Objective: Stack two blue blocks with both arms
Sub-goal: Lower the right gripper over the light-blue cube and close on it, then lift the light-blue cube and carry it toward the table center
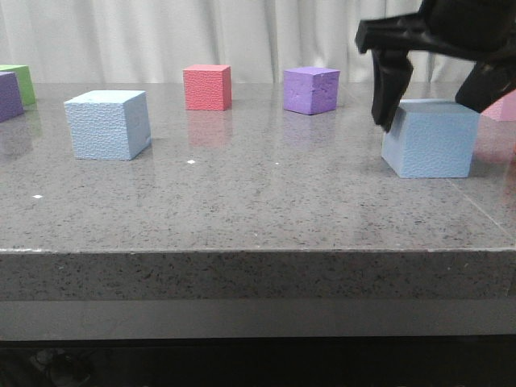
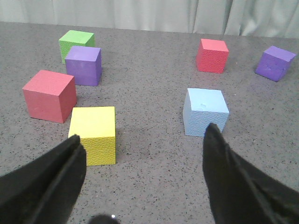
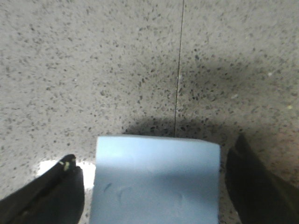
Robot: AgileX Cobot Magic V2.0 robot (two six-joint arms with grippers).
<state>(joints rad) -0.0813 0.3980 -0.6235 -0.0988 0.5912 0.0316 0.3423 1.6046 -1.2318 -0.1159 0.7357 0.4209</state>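
One blue block (image 1: 107, 123) sits on the grey table at the left. It also shows in the left wrist view (image 2: 205, 112), just beyond my left gripper's far finger. My left gripper (image 2: 143, 133) is open and empty over bare table; it is out of the front view. The second blue block (image 1: 431, 139) sits at the right. My right gripper (image 1: 429, 113) is open and straddles this block from above, one finger on each side. In the right wrist view the block (image 3: 156, 182) lies between the fingers of the right gripper (image 3: 155, 149) with a small gap on each side.
A red cube (image 1: 207, 87) and a purple cube (image 1: 311, 89) stand at the back middle. A purple cube (image 1: 8, 95) and a green cube (image 1: 20, 81) stand at the far left, a pink cube (image 1: 504, 106) at the far right. A yellow cube (image 2: 93, 134) and a red cube (image 2: 49, 95) lie near my left gripper.
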